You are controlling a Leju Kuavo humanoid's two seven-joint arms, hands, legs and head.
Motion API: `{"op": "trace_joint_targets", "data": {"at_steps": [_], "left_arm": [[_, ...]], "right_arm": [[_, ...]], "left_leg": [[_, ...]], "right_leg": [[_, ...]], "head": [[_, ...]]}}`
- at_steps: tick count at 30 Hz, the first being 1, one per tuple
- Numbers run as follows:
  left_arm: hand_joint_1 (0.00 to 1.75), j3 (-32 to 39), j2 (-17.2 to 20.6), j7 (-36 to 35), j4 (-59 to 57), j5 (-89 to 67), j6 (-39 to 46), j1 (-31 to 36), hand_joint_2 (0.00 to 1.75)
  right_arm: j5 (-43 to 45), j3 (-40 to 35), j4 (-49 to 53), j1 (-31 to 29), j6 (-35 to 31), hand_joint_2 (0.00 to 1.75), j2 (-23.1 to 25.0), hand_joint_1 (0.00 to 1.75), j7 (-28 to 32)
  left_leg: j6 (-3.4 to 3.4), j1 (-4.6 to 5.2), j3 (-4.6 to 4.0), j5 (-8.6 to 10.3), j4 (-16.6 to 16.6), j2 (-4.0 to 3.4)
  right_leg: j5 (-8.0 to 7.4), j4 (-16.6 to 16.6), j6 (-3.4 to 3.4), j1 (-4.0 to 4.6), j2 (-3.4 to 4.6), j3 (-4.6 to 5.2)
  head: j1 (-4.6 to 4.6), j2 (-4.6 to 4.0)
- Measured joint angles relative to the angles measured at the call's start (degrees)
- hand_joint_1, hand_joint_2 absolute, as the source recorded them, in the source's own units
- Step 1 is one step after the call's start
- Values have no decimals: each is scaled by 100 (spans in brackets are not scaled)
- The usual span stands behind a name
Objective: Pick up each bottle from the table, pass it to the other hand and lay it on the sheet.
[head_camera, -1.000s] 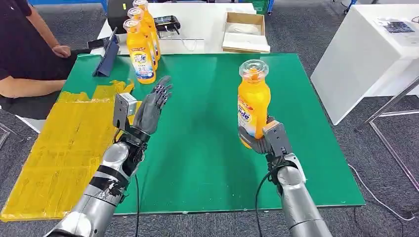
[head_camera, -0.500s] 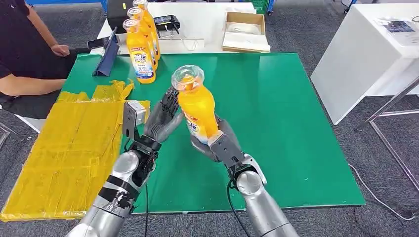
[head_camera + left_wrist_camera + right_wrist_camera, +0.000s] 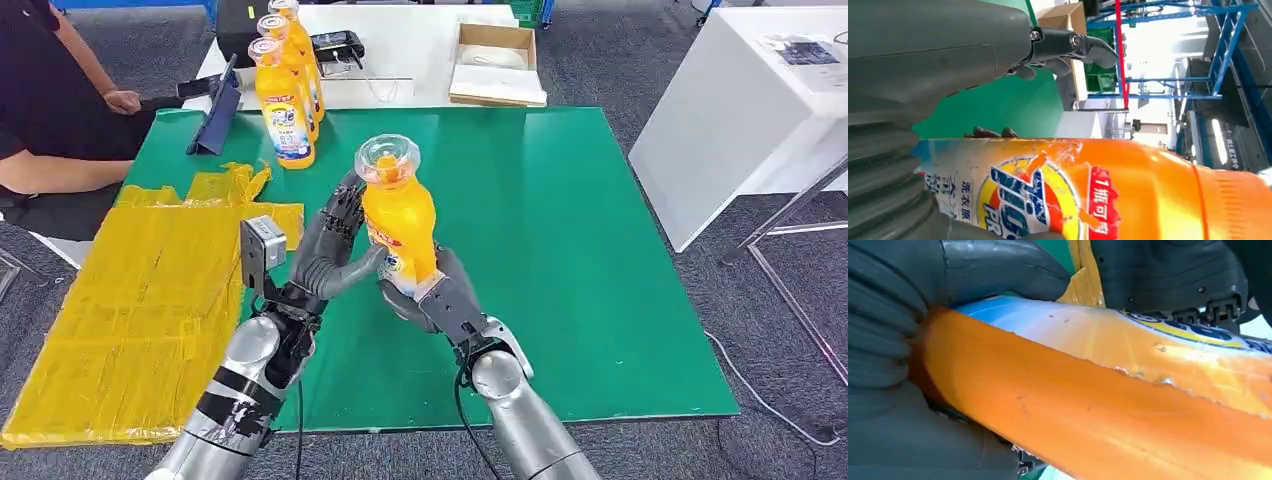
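An orange detergent bottle point(image 3: 398, 215) with a clear cap stands nearly upright above the middle of the green table point(image 3: 580, 230). My right hand point(image 3: 440, 298) grips it around its lower part from the right. My left hand point(image 3: 328, 250) is against the bottle's left side, thumb touching the label and fingers stretched up behind it, not wrapped around. In the left wrist view the bottle point(image 3: 1128, 190) lies along the palm while the fingers point(image 3: 1068, 42) stand clear of it. The right wrist view shows the bottle point(image 3: 1098, 405) deep in my right hand point(image 3: 893, 340). The yellow sheet point(image 3: 130, 290) covers the table's left side.
Three more orange bottles point(image 3: 283, 100) stand at the table's back left, beside a blue tablet stand point(image 3: 215, 115). A person point(image 3: 50, 100) sits at the left. Behind is a white table with a cardboard box point(image 3: 497, 65); another white table point(image 3: 740, 110) stands to the right.
My right hand carried the bottle from the right side to the table's middle. My left hand moved in to meet it, and its thumb now touches the bottle.
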State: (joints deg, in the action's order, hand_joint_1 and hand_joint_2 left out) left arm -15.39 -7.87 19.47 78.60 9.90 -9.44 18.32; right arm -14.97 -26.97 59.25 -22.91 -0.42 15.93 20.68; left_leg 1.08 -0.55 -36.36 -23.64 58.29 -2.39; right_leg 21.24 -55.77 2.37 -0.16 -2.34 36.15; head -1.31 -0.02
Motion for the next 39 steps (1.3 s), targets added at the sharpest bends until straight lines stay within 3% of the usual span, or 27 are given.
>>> {"op": "trace_joint_targets", "data": {"at_steps": [39], "left_arm": [[0,-98,17,52,61,-149,-96,-114,175]], "right_arm": [[-179,251,2,-14,-155,175,-260,175,-87]], "left_leg": [[0,0,-1,0,0,0]], "right_leg": [[-1,0,1,0,0,0]], "head": [[2,0]]}}
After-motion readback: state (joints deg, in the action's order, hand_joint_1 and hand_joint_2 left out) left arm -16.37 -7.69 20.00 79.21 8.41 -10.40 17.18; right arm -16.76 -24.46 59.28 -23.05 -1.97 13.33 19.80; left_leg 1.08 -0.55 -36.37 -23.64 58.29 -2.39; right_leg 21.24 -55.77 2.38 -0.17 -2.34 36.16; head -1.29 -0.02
